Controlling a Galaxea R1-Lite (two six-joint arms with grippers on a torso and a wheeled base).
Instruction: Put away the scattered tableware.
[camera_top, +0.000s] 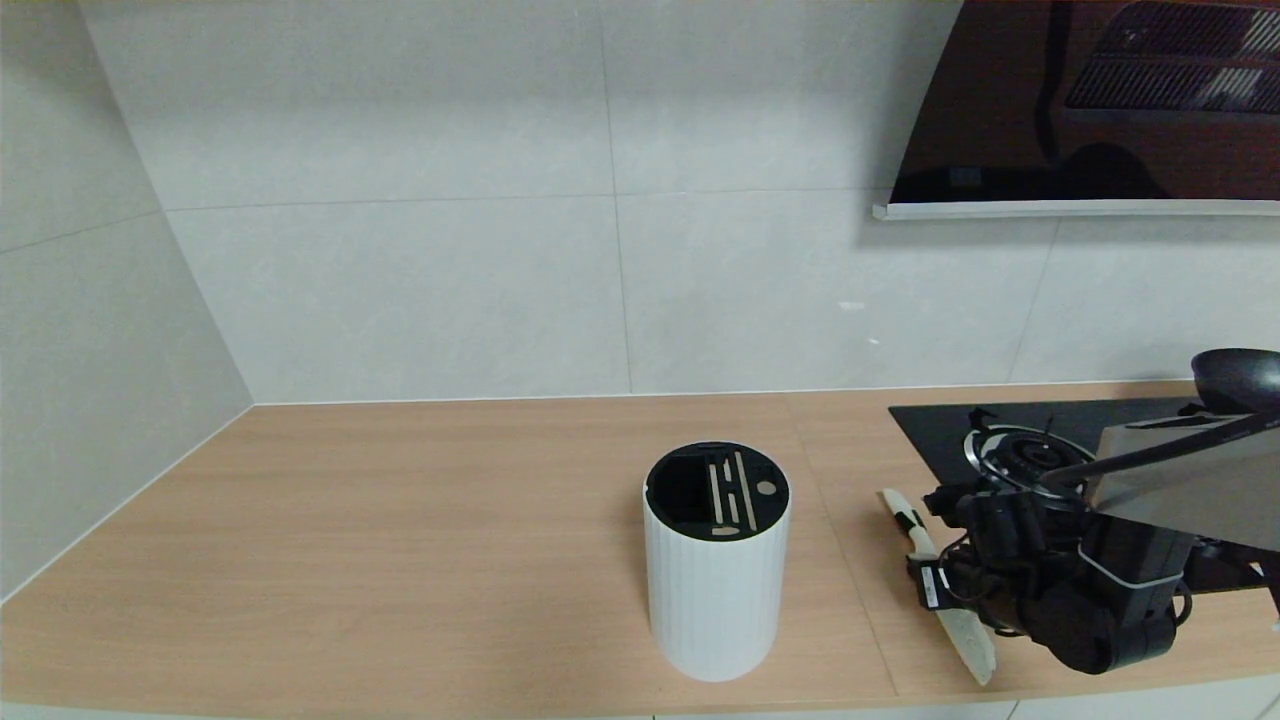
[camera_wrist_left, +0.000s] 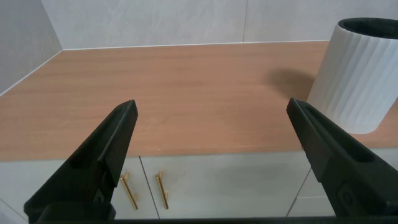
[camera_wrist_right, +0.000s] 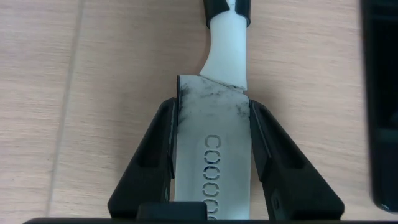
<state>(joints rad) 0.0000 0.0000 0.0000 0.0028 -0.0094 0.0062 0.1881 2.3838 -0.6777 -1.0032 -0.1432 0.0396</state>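
- From the head camera, I lose the middle of the knife (camera_top: 965, 630) behind the right tool (camera_wrist_right: 212, 109).
- On the right wrist camera, its blade and handle both run off the picture's edges.
- The white holder (camera_wrist_left: 354, 74) is cropped at the left wrist picture's edge.
- I can't tell what sits inside its dark slots.

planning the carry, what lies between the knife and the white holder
Only bare countertop lies between the knife and the white holder, as the head view shows.
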